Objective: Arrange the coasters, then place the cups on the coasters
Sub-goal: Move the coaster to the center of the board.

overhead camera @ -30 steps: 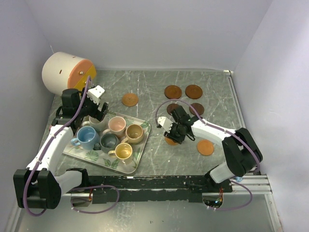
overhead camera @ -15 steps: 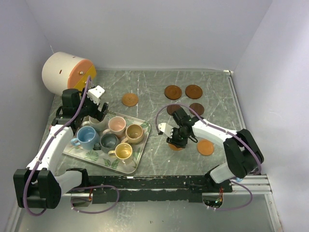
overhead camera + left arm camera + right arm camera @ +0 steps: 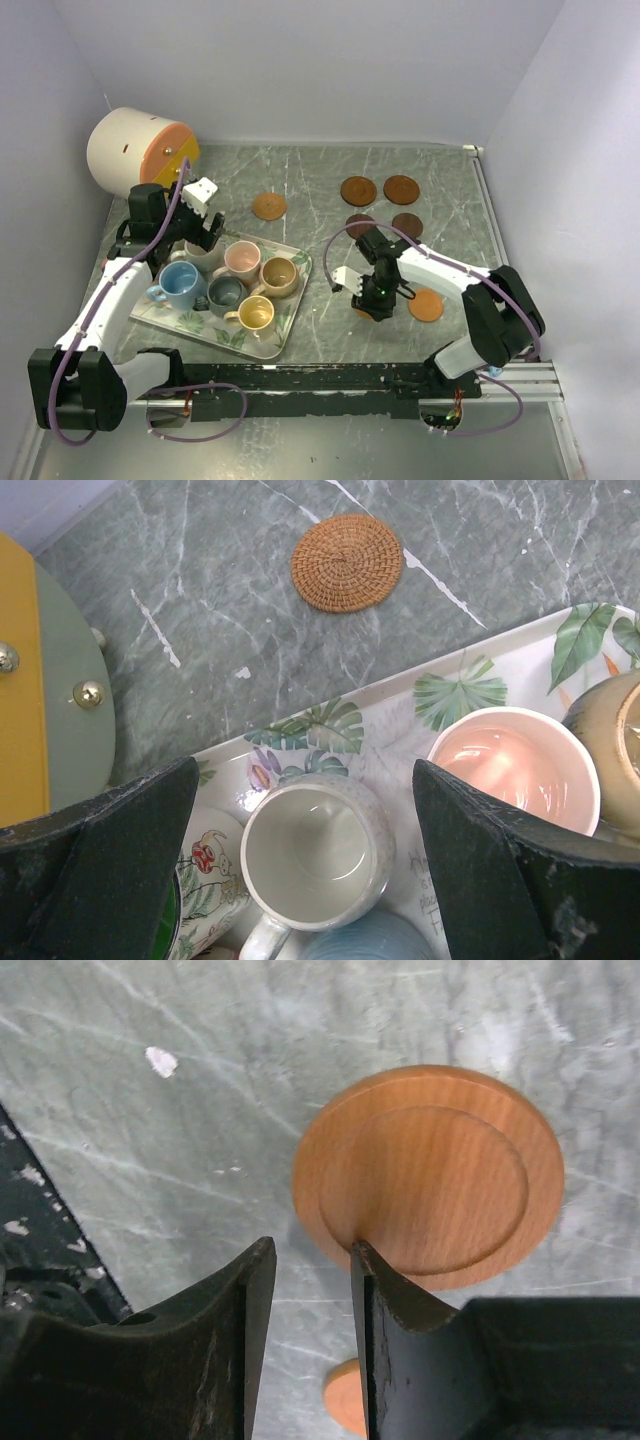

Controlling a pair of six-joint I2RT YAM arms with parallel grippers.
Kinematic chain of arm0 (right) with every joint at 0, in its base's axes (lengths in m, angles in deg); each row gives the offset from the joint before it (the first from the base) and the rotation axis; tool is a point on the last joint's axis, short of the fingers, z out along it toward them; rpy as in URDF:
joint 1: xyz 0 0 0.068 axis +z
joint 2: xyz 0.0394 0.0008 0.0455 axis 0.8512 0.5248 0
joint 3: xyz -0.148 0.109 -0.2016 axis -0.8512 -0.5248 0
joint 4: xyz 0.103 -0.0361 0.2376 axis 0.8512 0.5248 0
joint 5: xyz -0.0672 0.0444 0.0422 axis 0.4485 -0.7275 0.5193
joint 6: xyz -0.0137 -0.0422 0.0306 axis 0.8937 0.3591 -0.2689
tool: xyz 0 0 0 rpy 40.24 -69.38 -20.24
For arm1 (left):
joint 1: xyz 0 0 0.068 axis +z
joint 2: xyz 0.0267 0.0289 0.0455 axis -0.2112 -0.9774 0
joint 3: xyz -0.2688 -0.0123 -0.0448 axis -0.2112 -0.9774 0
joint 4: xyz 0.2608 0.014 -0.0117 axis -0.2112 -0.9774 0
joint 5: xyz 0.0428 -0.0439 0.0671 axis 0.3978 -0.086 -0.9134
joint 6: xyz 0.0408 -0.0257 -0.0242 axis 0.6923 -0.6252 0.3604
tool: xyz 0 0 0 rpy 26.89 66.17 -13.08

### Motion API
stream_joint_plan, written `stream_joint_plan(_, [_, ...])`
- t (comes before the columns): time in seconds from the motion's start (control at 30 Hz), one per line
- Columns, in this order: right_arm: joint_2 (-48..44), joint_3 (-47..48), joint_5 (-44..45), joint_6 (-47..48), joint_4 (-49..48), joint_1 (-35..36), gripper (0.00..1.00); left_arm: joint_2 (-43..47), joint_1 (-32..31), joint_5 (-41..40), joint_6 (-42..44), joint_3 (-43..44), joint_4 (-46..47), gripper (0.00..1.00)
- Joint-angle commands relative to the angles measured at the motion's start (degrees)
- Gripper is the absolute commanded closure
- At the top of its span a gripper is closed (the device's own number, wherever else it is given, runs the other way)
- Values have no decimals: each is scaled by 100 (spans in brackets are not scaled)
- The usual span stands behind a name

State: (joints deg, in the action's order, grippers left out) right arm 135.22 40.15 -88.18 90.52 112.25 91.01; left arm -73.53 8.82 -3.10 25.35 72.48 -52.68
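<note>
Several round brown coasters lie on the marble table: a woven one (image 3: pixel 269 206) (image 3: pixel 346 563), two at the back (image 3: pixel 358 190) (image 3: pixel 401 189), two behind my right arm (image 3: pixel 407 225), one at the front right (image 3: pixel 427 305). My right gripper (image 3: pixel 375 300) (image 3: pixel 312 1250) points down, jaws slightly apart with only table between them. Its right fingertip (image 3: pixel 362 1252) rests on the rim of a light wooden coaster (image 3: pixel 430 1175). My left gripper (image 3: pixel 200 225) (image 3: pixel 305 780) hangs open over the cream cup (image 3: pixel 315 850). Pink (image 3: pixel 242 257), tan (image 3: pixel 278 274), blue (image 3: pixel 180 283), grey (image 3: pixel 226 292) and yellow (image 3: pixel 255 313) cups stand on the tray.
The leaf-print tray (image 3: pixel 290 325) (image 3: pixel 455 690) lies at the front left. A big white-and-orange cylinder (image 3: pixel 140 150) lies on its side at the back left, close to my left arm. Walls close the table on three sides, with a black rail (image 3: pixel 330 380) along the near edge.
My right gripper has moved toward the near edge and slightly right, and the light coaster under it has slid along with it. The left arm has not moved.
</note>
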Motion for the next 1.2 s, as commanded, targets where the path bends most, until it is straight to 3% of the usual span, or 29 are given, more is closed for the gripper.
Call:
stream_joint_plan(0.0, [-125,185,-226,-50,477,-63,63,-30,-27,-27,89,49,41,0])
stream_joint_plan(0.33, [129,611,-473,-276,-262,-1024,60,-13,-24,-11,113,32,48,0])
stream_joint_plan(0.67, [714,709,-617,-675,-855,-1031,56,-19,-28,24,141,18,48,0])
stream_joint_plan(1.17, [671,341,-640,-271,-639,-1003,61,-25,-24,19,160,26,33,0])
